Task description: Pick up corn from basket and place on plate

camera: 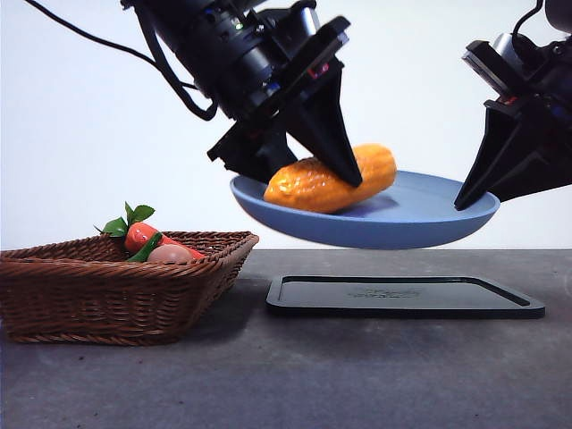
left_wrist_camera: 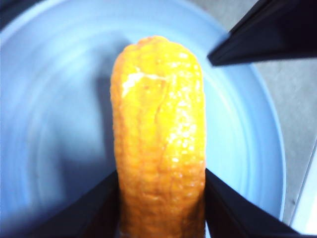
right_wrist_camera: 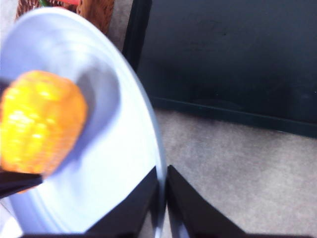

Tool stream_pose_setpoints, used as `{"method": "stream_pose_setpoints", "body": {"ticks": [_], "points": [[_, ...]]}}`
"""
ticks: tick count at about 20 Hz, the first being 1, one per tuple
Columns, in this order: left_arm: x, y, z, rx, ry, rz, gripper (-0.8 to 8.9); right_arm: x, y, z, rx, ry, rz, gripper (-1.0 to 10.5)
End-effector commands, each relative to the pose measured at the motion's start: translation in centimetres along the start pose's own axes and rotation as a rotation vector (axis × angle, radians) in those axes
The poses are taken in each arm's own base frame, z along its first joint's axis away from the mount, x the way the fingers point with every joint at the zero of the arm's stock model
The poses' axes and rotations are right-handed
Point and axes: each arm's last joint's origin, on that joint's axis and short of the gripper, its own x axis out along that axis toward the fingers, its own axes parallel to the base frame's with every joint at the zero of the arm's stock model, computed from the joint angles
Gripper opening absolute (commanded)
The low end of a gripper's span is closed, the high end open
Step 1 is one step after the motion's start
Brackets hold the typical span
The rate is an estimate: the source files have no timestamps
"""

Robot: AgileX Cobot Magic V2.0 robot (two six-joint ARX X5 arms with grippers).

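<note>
plate [camera: 420,219]: blue, round, lifted clear of the counter [camera: 357,375], tilted a bit, hanging above the black tray [camera: 402,297]; holds the corn only.
corn [camera: 329,181]: orange-yellow cob lying on the plate, toward the plate's 9 o'clock half in the front view; long axis runs roughly 8 to 2 o'clock, tapered end toward 8.
basket [camera: 116,290]: brown wicker, on the counter at 8 o'clock from the plate, well apart from it; not touched by either arm.
basket contents: carrot [camera: 143,234] with green leaves, plus a small pinkish egg-shaped item [camera: 170,254] just beside it; both sit against the basket's right end.
black tray: flat on the counter, just beside the basket, at 3 o'clock from it; nothing lies on it.
left gripper [left_wrist_camera: 161,198]: over the plate, its fingers [left_wrist_camera: 94,208] spread about the cob's width, one on each side of the corn, pressed to its flanks; gripping the corn.
right gripper [right_wrist_camera: 163,191]: at the plate's 3 o'clock edge in the front view; fingers [right_wrist_camera: 198,213] nearly together, pinching the plate rim between them, carrying the plate.
</note>
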Motion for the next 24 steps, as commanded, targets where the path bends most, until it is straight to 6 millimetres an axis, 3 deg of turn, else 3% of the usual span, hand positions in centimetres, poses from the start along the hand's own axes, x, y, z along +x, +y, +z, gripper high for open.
{"method": "stream_pose_setpoints", "body": {"ticks": [1, 5, 11, 18, 24], "points": [[0.7, -0.2, 0.1, 0.021, 0.026, -0.009, 1.88, -0.1, 0.4, 0.7, -0.007, -0.018, 0.018, 0.0], [0.7, -0.2, 0.0, 0.017, 0.035, -0.009, 3.47, -0.1, 0.4, 0.7, -0.008, -0.018, 0.018, 0.0], [0.2, -0.4, 0.4, 0.018, 0.018, -0.009, 3.53, -0.1, 0.3, 0.7, -0.01, -0.023, 0.009, 0.0], [-3.8, -1.7, 3.6, 0.048, -0.071, -0.004, 3.53, -0.4, -0.1, 1.0, -0.004, -0.048, 0.001, 0.0], [-6.8, -2.2, 5.9, 0.066, -0.112, 0.008, 3.52, -0.5, -1.7, 1.5, 0.047, -0.069, -0.036, 0.0]]}}
